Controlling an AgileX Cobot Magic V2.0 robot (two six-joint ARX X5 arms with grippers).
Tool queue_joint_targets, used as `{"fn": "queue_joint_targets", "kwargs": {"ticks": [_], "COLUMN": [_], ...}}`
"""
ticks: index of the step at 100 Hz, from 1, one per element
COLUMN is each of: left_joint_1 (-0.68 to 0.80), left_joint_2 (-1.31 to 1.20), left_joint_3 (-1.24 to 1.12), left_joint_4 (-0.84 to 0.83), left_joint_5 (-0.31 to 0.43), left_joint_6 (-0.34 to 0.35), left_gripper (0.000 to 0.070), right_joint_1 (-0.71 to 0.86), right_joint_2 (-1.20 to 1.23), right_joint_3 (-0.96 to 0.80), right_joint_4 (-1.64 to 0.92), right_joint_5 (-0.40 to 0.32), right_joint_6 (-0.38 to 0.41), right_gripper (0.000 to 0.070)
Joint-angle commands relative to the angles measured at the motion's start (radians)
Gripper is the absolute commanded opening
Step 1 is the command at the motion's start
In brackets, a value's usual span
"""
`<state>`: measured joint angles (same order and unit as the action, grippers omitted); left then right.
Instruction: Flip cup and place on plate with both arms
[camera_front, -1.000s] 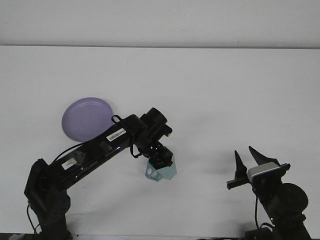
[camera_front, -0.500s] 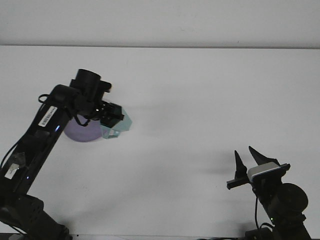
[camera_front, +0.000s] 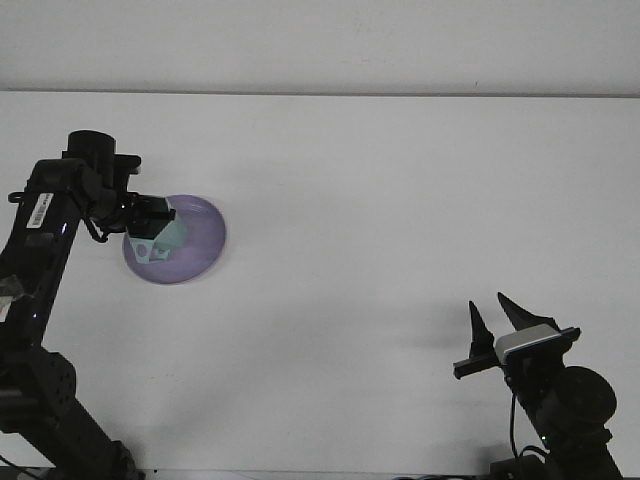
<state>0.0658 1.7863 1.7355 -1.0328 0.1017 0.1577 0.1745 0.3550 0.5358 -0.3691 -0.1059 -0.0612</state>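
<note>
The left gripper (camera_front: 152, 222) was clenched on the cup (camera_front: 160, 238), which sat over the plate (camera_front: 200, 243) at its nine o'clock side. A second earlier that arm had held the cup near the table's (camera_front: 400, 200) centre, at about four o'clock from the plate; it had since swung across, so placement looked close. The right gripper (camera_front: 497, 320) stood with fingers spread, unmoved. The cup was pale teal, translucent and faceted; the plate a smooth, round, glossy lilac disc.
</note>
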Motion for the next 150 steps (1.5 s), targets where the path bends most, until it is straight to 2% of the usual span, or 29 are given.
{"fn": "queue_joint_targets", "kwargs": {"ticks": [1,39,45,50,59,62,65,82,99,110,127,134,139,150], "left_joint_1": [0.002,0.005,0.005,0.005,0.005,0.005,0.005,0.005,0.01,0.02,0.026,0.027,0.031,0.033], "left_joint_2": [0.043,0.186,0.191,0.191,0.191,0.191,0.191,0.179,0.11,0.015,-0.185,-0.271,-0.329,-0.435], "left_joint_3": [0.026,0.026,0.026,0.026,0.026,0.026,0.026,0.049,0.098,0.099,0.099,0.099,0.098,0.097], "left_joint_4": [0.015,0.066,0.072,0.08,0.093,0.092,0.092,0.069,0.023,0.018,0.02,0.027,0.027,0.016], "left_joint_5": [-0.014,-0.027,-0.027,-0.027,-0.027,-0.027,-0.027,-0.025,0.033,0.065,0.074,0.107,0.117,0.117], "left_joint_6": [0.019,0.025,0.025,0.025,0.025,0.025,0.024,0.009,0.005,-0.006,-0.039,-0.059,-0.058,-0.047], "left_gripper": [0.0013,0.0013,0.0033,0.0137,0.0436,0.0487,0.0506,0.0505,0.0505,0.0505,0.0499,0.0486,0.0402,0.0049], "right_joint_1": [0.001,0.001,0.001,0.001,0.001,0.001,0.001,0.001,0.001,0.001,0.001,0.001,0.001,0.001], "right_joint_2": [-0.001,-0.001,-0.001,-0.001,-0.001,-0.001,-0.001,-0.001,-0.001,-0.001,-0.001,-0.001,-0.001,-0.001], "right_joint_3": [0.006,0.006,0.006,0.006,0.006,0.006,0.006,0.006,0.006,0.006,0.006,0.006,0.006,0.006], "right_joint_4": [0.006,0.005,0.005,0.005,0.003,0.003,0.002,0.001,0.001,0.001,-0.001,-0.002,-0.002,-0.002], "right_joint_5": [-0.002,-0.002,-0.002,-0.002,-0.002,-0.002,-0.002,-0.002,-0.002,-0.002,-0.001,0.002,0.002,0.002], "right_joint_6": [0.016,0.016,0.016,0.016,0.016,0.016,0.016,0.016,0.016,0.016,0.017,0.017,0.017,0.017], "right_gripper": [0.0309,0.0309,0.0309,0.0309,0.0309,0.0309,0.0309,0.0309,0.0309,0.0309,0.0309,0.0309,0.0309,0.0308]}}
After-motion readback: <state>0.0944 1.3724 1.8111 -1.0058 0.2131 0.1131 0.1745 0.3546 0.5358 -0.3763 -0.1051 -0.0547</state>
